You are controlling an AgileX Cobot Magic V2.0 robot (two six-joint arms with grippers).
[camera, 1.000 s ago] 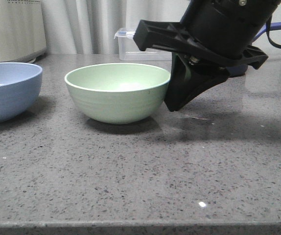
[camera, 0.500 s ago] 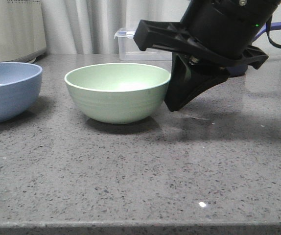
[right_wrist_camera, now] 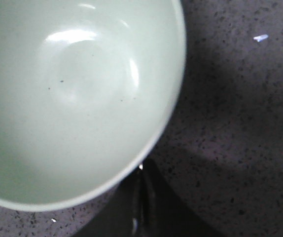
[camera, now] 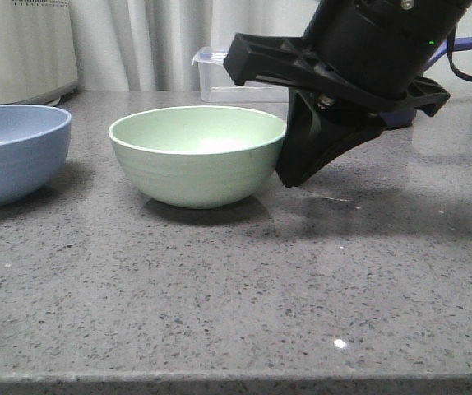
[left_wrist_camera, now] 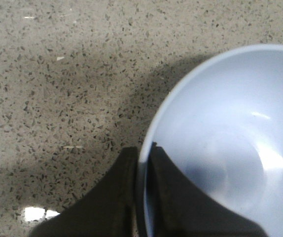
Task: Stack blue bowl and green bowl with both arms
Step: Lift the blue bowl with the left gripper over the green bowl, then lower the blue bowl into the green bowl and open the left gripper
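Note:
The pale blue bowl (camera: 10, 152) rests on the grey counter at the far left. In the left wrist view my left gripper (left_wrist_camera: 144, 153) is shut on the blue bowl's (left_wrist_camera: 225, 143) rim, one finger inside and one outside. The left gripper is out of the front view. The mint-green bowl (camera: 196, 156) sits in the middle of the counter. My right gripper (camera: 289, 177) points down against the bowl's right side, fingers together. In the right wrist view it (right_wrist_camera: 141, 170) is shut just outside the green bowl's (right_wrist_camera: 77, 98) rim, holding nothing.
A clear plastic container (camera: 219, 78) stands behind the green bowl. A white appliance (camera: 22, 49) stands at the back left. A dark blue object (camera: 400, 119) is partly hidden behind the right arm. The counter's front edge (camera: 236, 380) runs along the bottom.

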